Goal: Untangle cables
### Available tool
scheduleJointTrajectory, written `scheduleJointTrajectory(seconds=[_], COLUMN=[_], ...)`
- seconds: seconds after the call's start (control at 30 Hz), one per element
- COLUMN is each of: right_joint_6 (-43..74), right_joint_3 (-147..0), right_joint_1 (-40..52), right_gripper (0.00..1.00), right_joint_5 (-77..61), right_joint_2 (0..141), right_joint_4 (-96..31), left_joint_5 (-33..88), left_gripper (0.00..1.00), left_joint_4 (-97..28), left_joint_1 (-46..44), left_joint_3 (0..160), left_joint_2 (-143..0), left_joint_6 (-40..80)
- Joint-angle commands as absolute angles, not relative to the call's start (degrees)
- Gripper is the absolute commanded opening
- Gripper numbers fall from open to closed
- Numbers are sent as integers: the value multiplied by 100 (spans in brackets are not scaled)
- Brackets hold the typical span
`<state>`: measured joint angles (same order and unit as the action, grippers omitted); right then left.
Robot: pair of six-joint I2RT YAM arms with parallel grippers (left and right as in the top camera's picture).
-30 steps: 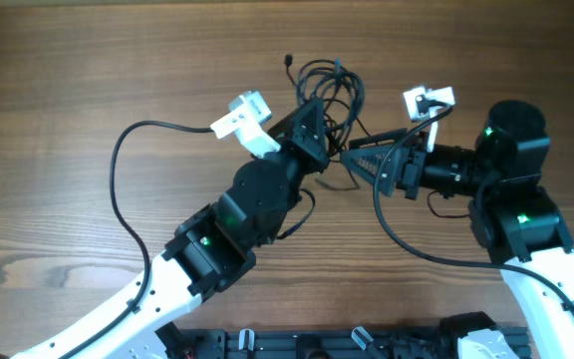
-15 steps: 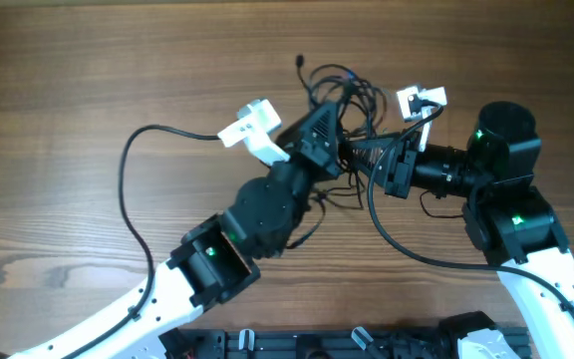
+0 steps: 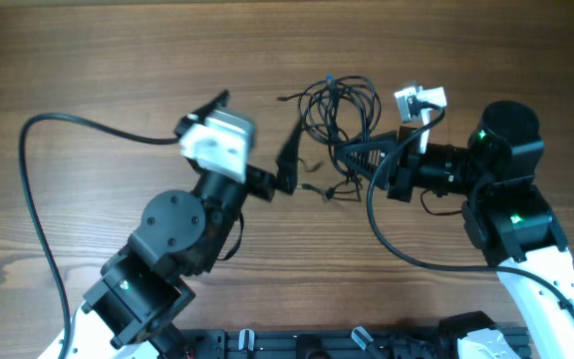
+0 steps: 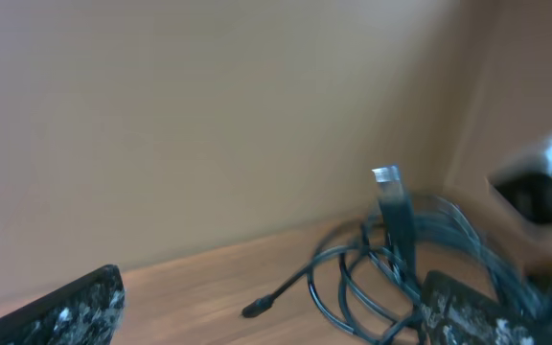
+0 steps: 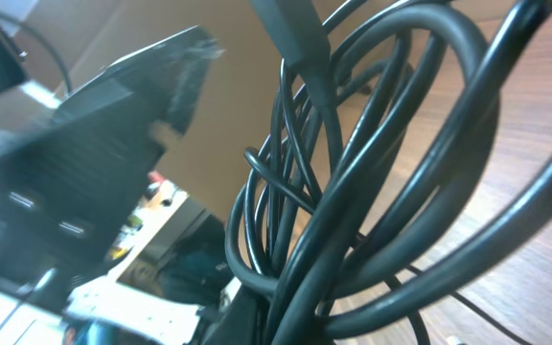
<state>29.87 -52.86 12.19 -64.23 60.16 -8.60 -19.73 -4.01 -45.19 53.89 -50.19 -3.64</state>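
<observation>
Left wrist view: the frame is blurred. The left gripper (image 4: 271,297) is spread wide. One dark speckled finger (image 4: 70,307) sits in the lower left corner and the other is low on the right, with nothing between them. A bundle of thin black cables with small plug ends (image 4: 397,230) lies right of centre, just past the right-hand finger. Its loops are raised above the brown wooden table (image 4: 190,273). A silver-tipped plug (image 4: 386,175) stands at the top of the bundle. A dark plug end (image 4: 257,309) hangs in the air to the left of the loops.

Overhead view: the cables form a loose coil at upper centre, between the two arms. The left gripper is just left of the coil; I cannot tell whether they touch. The right gripper (image 3: 347,153) comes in from the right with its fingers drawn together on the coil's lower right edge, clamping the cables. A few loose strands (image 3: 327,189) hang in the air from the coil.

Right wrist view: the cables fill the frame, very close to the camera. Several loops cross and overlap, gathering tightly at bottom centre. A black ribbed finger (image 5: 94,144) shows on the left; the second finger is hidden.
</observation>
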Motion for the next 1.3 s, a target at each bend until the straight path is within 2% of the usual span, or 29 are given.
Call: scheduleJointTrajectory(seconds=[0.0,0.07,0.2,0.4,0.57,0.63,0.73,0.9,1.13,1.23,1.27], right_joint_6=[2899,3017,3017,3048,3743,4040,4217,4246,4351,4322,4276], right_joint_3=[-5312,-5315,-5312,-5312,-5315,-5315,-5315,-5315,-5312,-5312,-5312], right_joint_1=[1214,1214,1216,1214,1105,1024,1026,1026,1026,1026,1026], right_gripper=[4,4,4,4,4,4,4,4,4,4,4], right_joint_5=[-7293,-7461,-7979,-7926,-7629,-7634,-7822,-8272,-8709,-8709,-8709], right_joint_2=[6023,6020,6023,6023,6023,6023,6023,6023,6023,6023,6023], right_joint_4=[-792,-753,-628,-580,-231,34,237,250,250,250,250], left_joint_5=[-832,-296,-193,-193,-86,558,1000,1004,934,812,650], left_gripper=[100,100,99,86,88,90,90,74,66,45,42], left_joint_4=[-460,-502,-480,-499,-1199,-1741,-1769,-1568,-1004,-919,-917], left_joint_1=[-4515,-4515,-4515,-4521,-4521,-4521,-4521,-4521,-4519,-4519,-4519], left_joint_3=[5395,5395,5395,5395,5395,5395,5395,5395,5395,5395,5395], left_joint_2=[-4912,-4978,-5332,-5358,-4880,-4659,-4593,-4866,-5144,-5144,-5144], left_joint_6=[-2093,-2110,-2956,-3430,-3540,-3881,-3966,-4797,-4805,-4956,-4956])
